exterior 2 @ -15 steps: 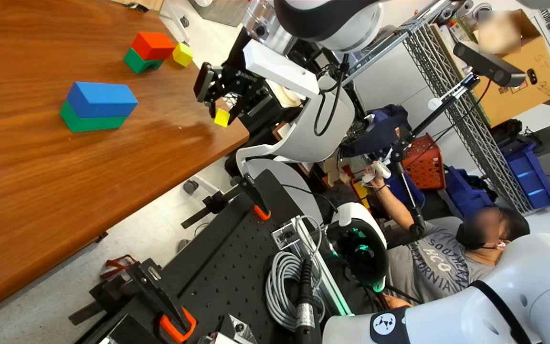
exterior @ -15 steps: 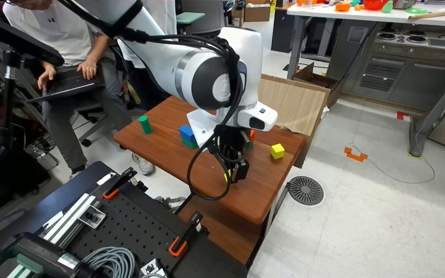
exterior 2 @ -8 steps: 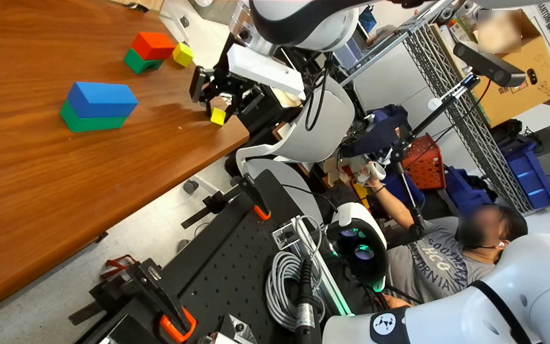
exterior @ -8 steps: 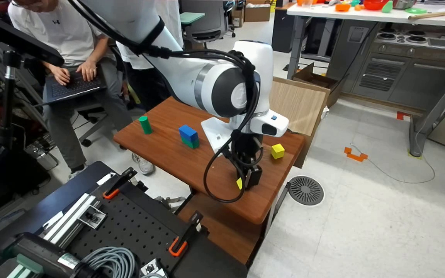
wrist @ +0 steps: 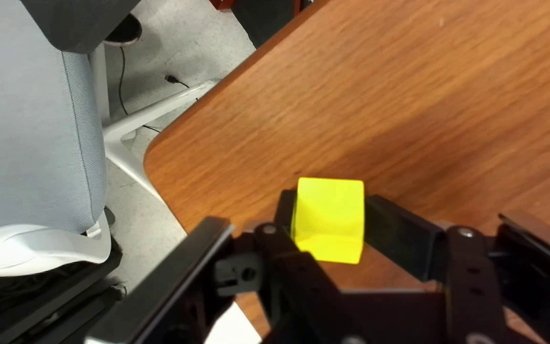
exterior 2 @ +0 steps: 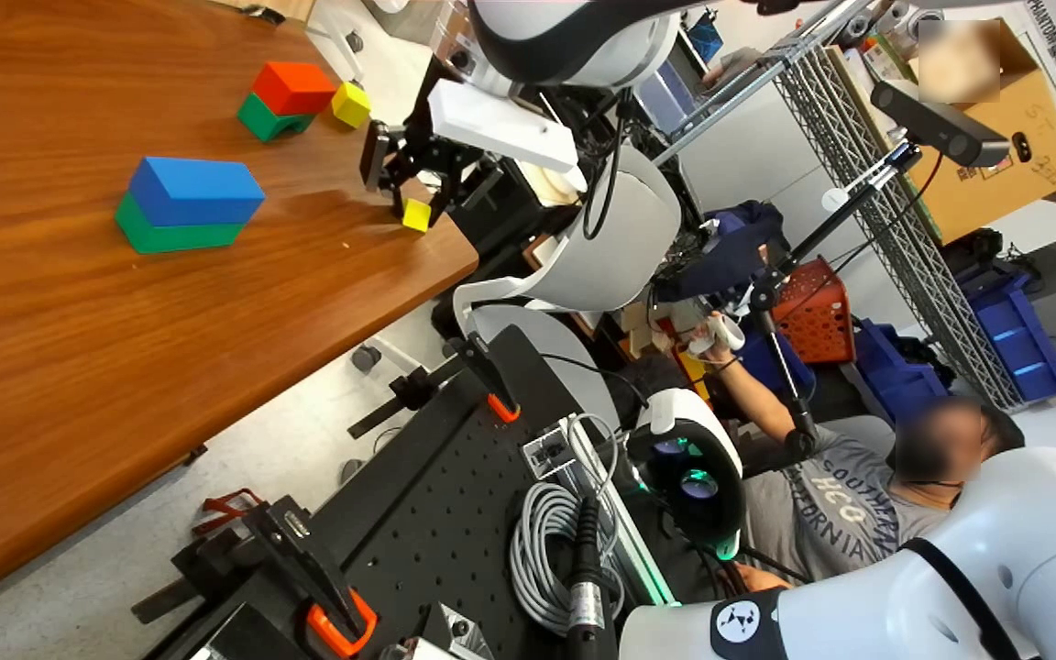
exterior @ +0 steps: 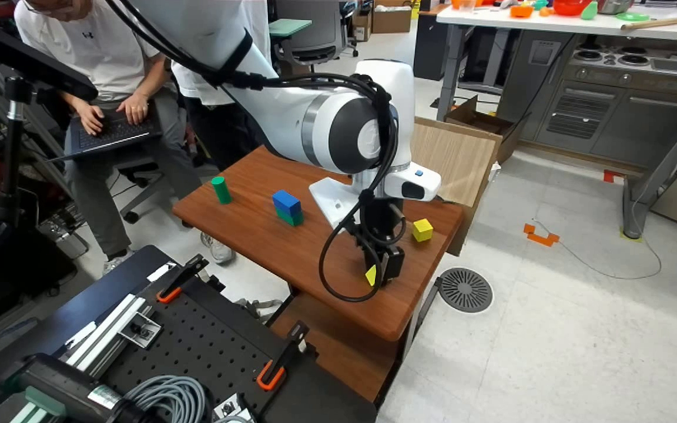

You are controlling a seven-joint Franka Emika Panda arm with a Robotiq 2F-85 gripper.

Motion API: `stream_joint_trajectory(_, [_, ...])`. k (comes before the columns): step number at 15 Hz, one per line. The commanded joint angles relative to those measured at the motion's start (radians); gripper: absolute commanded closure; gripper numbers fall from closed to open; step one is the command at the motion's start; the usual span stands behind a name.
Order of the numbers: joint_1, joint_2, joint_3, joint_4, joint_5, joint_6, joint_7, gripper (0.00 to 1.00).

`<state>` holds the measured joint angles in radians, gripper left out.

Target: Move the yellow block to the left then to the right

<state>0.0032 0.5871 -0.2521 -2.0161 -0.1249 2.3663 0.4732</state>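
The yellow block [wrist: 330, 205] is a small plain cube. It sits between the two fingers of my gripper [wrist: 327, 222], with one black finger [wrist: 399, 234] against its right side and the other at its left side, partly hidden. The block also shows between the fingertips in both exterior views [exterior: 371, 275] [exterior 2: 415, 215], partly covered by the gripper in one of them. My gripper points down, low over the brown table [exterior 2: 216, 367] near its corner. Whether the block touches the table or hangs just above it, I cannot tell.
A second yellow block [exterior 2: 350, 104] stands beside a red block [exterior 2: 294, 89] on a green arch. A blue block [exterior 2: 193, 191] lies on a green one. A green cylinder [exterior: 221, 190] stands at the far end. A grey chair [wrist: 26, 119] is beyond the table corner.
The arm and gripper have moved across the table, rightward in one exterior view and slightly leftward in the other. The yellow block has moved along between the fingers. The other blocks stay put.
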Motion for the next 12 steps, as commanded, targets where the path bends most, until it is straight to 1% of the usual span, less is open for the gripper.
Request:
stream_joint_trajectory(1, [0.013,0.032,-0.005,0.032,-0.016,-0.010,0.020,0.28])
stream_joint_trajectory(3, [0.011,0.017,0.000,0.020,-0.011,-0.002,0.013,0.15])
stream_joint_trajectory(4, [0.010,0.003,0.003,0.008,-0.009,0.007,0.007,0.07])
stream_joint_trajectory(5, [0.010,-0.009,0.005,-0.002,-0.008,0.014,0.003,0.01])
stream_joint_trajectory(9, [0.016,-0.129,0.028,-0.093,-0.007,0.060,-0.033,0.00])
stream_joint_trajectory(12, [0.019,-0.263,0.060,-0.199,-0.012,0.101,-0.092,0.00])
